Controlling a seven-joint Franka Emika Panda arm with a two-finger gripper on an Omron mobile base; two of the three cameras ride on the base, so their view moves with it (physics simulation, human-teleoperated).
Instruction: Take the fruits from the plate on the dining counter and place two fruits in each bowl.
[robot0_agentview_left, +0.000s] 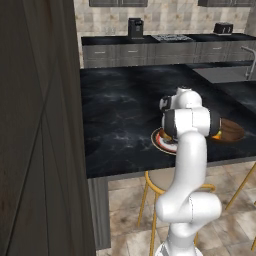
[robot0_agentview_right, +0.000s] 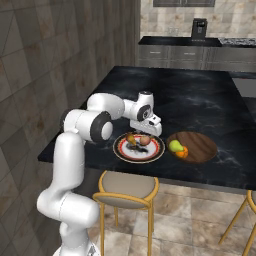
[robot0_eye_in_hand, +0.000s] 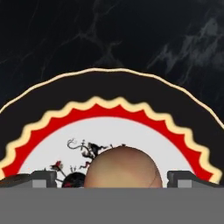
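our claw (robot0_agentview_right: 141, 141) hangs low over the plate (robot0_agentview_right: 156, 152) on the black worktop (robot0_agentview_right: 200, 100), fingers spread wide and holding nothing. in the hand view a tan fruit (robot0_eye_in_hand: 122, 168) sits between the two fingertips (robot0_eye_in_hand: 183, 178). a second brownish fruit (robot0_agentview_right: 130, 138) lies beside it on the plate, while a green fruit (robot0_agentview_right: 174, 145) and an orange fruit (robot0_agentview_right: 182, 152) already rest in the wooden bowl (robot0_agentview_right: 202, 145). we judge the tan fruit light, firm, smooth and apt to roll, so we'd close across its widest middle, gently.
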